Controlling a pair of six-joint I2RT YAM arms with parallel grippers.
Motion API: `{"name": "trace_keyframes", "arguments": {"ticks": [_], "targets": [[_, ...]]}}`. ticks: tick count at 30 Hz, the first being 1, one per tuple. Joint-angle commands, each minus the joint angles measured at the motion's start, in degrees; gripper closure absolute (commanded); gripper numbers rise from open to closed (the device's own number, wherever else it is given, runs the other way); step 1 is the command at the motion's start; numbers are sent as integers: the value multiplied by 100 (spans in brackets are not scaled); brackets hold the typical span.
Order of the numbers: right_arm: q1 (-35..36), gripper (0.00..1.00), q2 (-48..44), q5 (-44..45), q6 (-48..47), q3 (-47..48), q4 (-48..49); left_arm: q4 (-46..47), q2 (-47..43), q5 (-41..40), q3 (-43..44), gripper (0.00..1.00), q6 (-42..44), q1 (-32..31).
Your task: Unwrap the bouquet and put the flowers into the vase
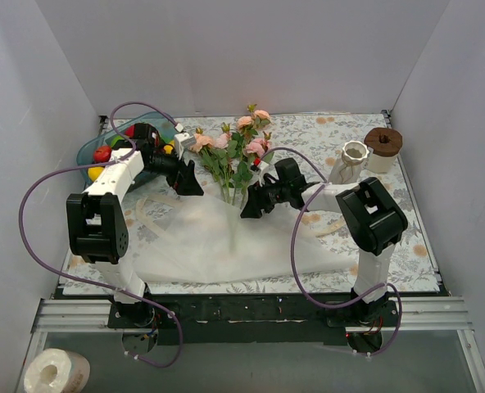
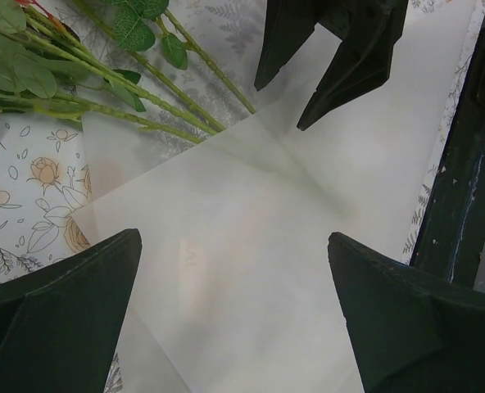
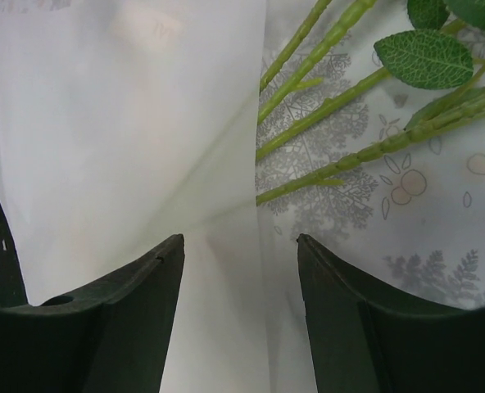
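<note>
Roll: a white roll (image 1: 56, 372) sits at the near left corner, in front of the arm bases and off the cloth.
Wrapping paper: the white see-through sheet (image 1: 218, 237) is spread open and flat across the near half of the flowered tablecloth (image 1: 324, 131).
Ribbon: cream strips (image 1: 148, 214) lie loose at the sheet's left edge.
Right gripper: the right gripper (image 1: 251, 208) hangs low over the sheet's far edge with its jaws partly apart. There is only paper and cloth under the gap, and nothing is pinched.
Left gripper: the left gripper (image 1: 192, 187) is spread wide with nothing in it, over the paper's far left part. It faces the right gripper across the stems.
Flowers: the flowers (image 1: 241, 147) are partly out of the wrap and lying on the cloth. The pink and peach blooms point to the far side and the green stems (image 3: 333, 106) fan back toward the paper, their lower ends running on under its edge between the two grippers.
Vase: the white vase (image 1: 353, 155) with the scalloped rim is at the far right, well apart from the flowers.
Cylinder: a white cylinder with a brown top (image 1: 383, 147) stands just beside the vase, on its right.
Fruit bowl: a bowl of coloured fruit (image 1: 103, 152) sits at the far left, behind the left arm.
</note>
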Motion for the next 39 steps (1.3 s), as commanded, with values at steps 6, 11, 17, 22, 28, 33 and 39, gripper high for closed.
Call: {"name": "trace_keyframes", "arguments": {"ticks": [6, 11, 17, 22, 28, 33, 39], "targets": [[159, 39, 74, -70, -114, 100, 207, -22, -442, 0, 129, 2, 52, 32], [220, 42, 74, -69, 0, -137, 514, 66, -556, -53, 6, 2, -1, 41], [220, 54, 109, -201, 53, -94, 550, 84, -653, -62, 24, 2, 17, 41], [220, 80, 39, -342, 150, -76, 540, 93, -671, -62, 50, 2, 8, 41], [220, 99, -233, -360, 220, -111, 383, 75, -767, -88, 33, 2, 17, 32], [229, 99, -655, -395, 220, -76, 198, 92, -820, -62, -11, 2, -27, 32], [413, 99, -1533, -264, 1, 3, -284, 119, -856, -123, 120, 2, -175, 41]]}}
